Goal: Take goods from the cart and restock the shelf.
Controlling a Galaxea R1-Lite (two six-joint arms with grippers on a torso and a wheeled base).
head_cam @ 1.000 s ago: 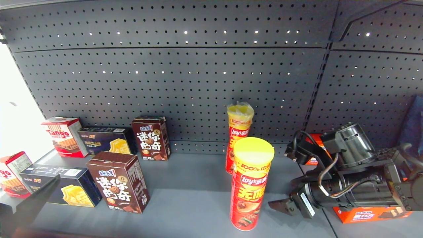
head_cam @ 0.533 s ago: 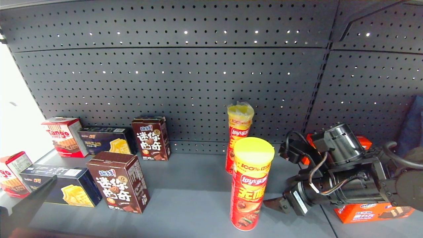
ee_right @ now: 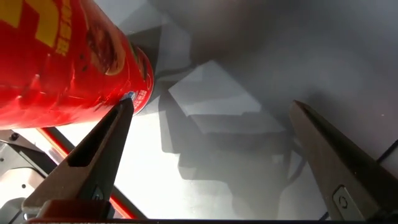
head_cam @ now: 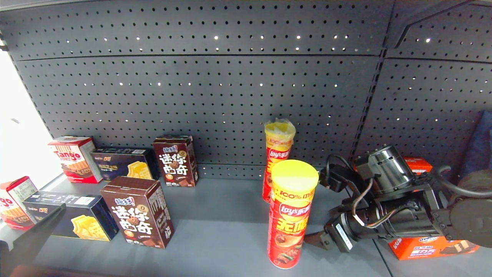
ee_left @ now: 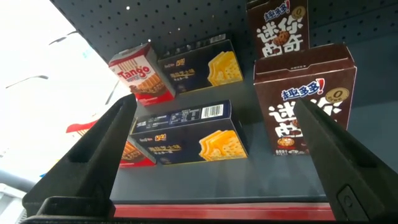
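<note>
Right arm [head_cam: 396, 223]: black housing, polished silver cylinder [head_cam: 386, 169] on top, looped black cables [head_cam: 359, 198], white label [head_cam: 343, 235] near wrist. Left gripper [ee_left: 214, 104], right gripper [ee_right: 208, 109]: dark tapered fingers.

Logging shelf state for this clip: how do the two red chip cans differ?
The front can has a flat, smooth yellow lid; the back can has crumpled clear wrap over its top. The front can stands nearer the shelf edge, with the open right gripper close beside its base; the back can stands back by the pegboard. Both are upright, red with yellow tops.
</note>
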